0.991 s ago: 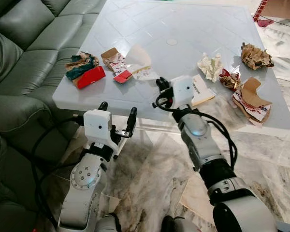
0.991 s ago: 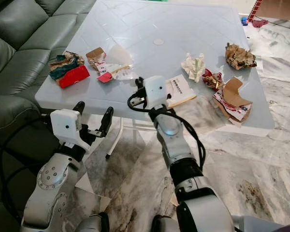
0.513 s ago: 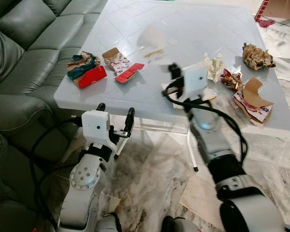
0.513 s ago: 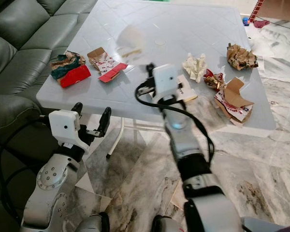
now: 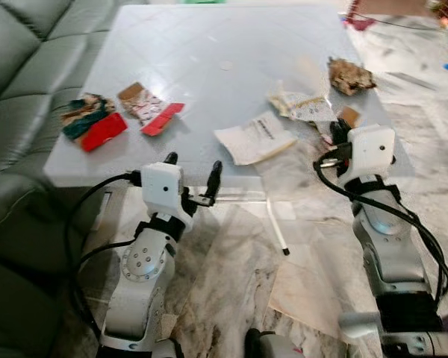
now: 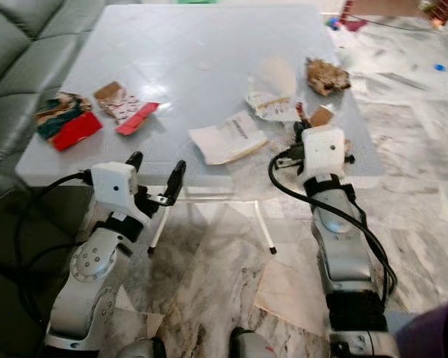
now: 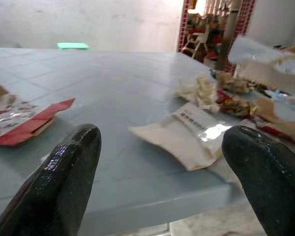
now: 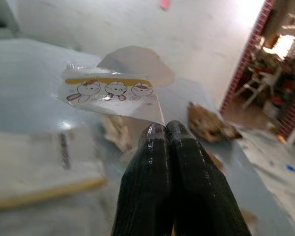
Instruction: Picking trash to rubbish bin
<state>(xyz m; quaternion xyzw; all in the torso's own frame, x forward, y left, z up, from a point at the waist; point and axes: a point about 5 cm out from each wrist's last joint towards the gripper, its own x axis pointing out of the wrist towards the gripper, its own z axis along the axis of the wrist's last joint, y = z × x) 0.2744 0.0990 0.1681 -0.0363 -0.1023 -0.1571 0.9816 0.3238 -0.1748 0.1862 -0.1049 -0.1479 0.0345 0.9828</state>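
Left eye view: my left gripper (image 5: 192, 176) sits at lower centre-left of the frame, fingers spread wide and empty, just below the near edge of the table (image 5: 201, 45). My right gripper (image 5: 333, 133) is at centre right, at the table's near right corner, holding a clear printed wrapper (image 5: 302, 106) up above the tabletop. A white paper packet (image 5: 254, 137) lies mid-frame near the table edge; a red carton (image 5: 103, 131) and a red-and-white wrapper (image 5: 152, 113) lie at left; a crumpled brown paper (image 5: 350, 76) sits upper right.

Right eye view: same layout; a grey sofa (image 6: 15, 45) fills the upper left.

Left wrist view: both fingers (image 7: 64, 182) stand far apart, nothing between them.

Right wrist view: my fingers (image 8: 157, 187) are pressed together, apparently pinching the wrapper's lower edge; the contact itself is blurred.
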